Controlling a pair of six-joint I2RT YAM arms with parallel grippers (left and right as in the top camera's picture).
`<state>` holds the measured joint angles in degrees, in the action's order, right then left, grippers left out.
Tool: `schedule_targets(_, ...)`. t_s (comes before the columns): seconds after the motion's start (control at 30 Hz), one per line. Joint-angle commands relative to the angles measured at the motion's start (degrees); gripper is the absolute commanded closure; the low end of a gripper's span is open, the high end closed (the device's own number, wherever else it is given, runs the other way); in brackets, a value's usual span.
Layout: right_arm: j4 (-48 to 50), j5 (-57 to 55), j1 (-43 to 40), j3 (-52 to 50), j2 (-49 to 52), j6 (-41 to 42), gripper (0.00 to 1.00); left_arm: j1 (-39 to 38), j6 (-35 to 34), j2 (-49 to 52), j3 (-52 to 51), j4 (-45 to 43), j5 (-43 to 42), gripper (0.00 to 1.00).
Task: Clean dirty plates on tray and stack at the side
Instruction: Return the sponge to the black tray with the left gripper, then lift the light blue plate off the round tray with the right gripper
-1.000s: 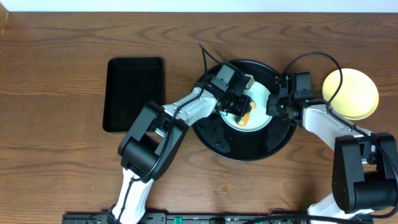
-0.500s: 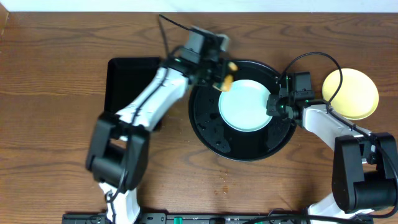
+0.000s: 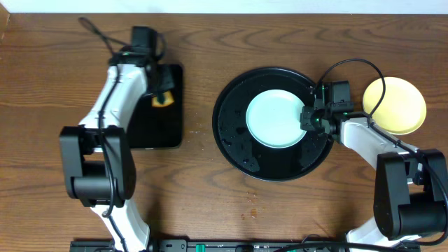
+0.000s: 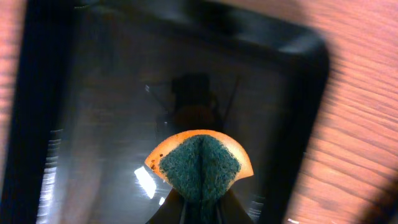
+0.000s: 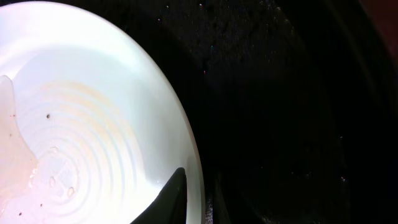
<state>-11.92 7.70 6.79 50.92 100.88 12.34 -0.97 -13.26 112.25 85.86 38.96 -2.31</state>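
At the right rim of the pale mint-blue plate (image 3: 273,120), the right gripper (image 3: 309,117) has its jaws slightly open around it. In the right wrist view one dark finger (image 5: 176,194) lies over the plate's inner edge, and the other sits just outside the rim. This plate lies flat on the large round black tray (image 3: 234,143), a little right of the tray's centre and towards its far side. Its surface shows faint brownish rings, a few tiny specks and a wet film on the left part. The tray floor around it glistens with small droplets.

The pale yellow plate (image 3: 395,105) rests on the wooden table (image 3: 210,210), just right of the round tray and outside its rim.

The left gripper (image 4: 200,210) is at the left of the scene, over the far right part of the smaller rectangular black tray (image 3: 143,133). It is clamped on a sponge (image 4: 200,163), orange with a dark green scouring face, folded upward between the fingers. The glossy tray floor under it shows a reflection; whether the sponge touches the tray cannot be told.
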Motion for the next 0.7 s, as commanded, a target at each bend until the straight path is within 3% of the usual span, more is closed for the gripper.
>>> schedule_targets(0.0, -0.02, -0.13, 0.55, -0.39, 0.70, -0.63, 0.86, 2.14, 0.72, 1.09, -2.10, -0.02, 2.36, 0.92)
schedule_targets(0.17, -0.04, -0.13, 0.55, -0.39, 0.70, -0.63, 0.84, 3.80, 1.01, 3.26, -4.02, -1.49, 2.38, 0.92)
schedule_targets(0.2, -0.07, -0.13, 0.55, -0.39, 0.70, -0.66, 0.81, 3.89, 1.03, 3.56, -4.04, -1.66, 2.43, 0.87)
schedule_targets(0.23, -0.07, -0.13, 0.55, -0.39, 0.70, -0.66, 0.76, 3.93, 1.16, 3.85, -4.07, -1.81, 2.67, 0.75)
schedule_targets(0.3, -0.09, -0.13, 0.55, -0.39, 0.70, -0.66, 0.71, 3.98, 1.14, 3.93, -4.07, -1.97, 3.28, 0.28)
schedule_targets(0.33, -0.09, -0.15, 0.55, -0.39, 0.70, -0.66, 0.71, 3.96, 1.14, 3.93, -4.07, -1.95, 3.21, 0.19)
schedule_targets(0.43, -0.24, -0.15, 0.61, -0.42, 0.74, -0.66, 0.74, 3.96, 1.11, 3.93, -4.07, -1.90, 3.21, 0.18)
schedule_targets(0.57, -0.35, -0.15, 1.42, -0.42, 0.90, -0.66, 0.99, 3.96, 1.14, 3.93, -4.07, -1.90, 3.21, 0.16)
schedule_targets(0.67, -0.28, -0.17, 2.29, -0.42, 1.03, -0.68, 0.99, 3.96, 1.14, 3.93, -4.07, -1.92, 3.21, 0.16)
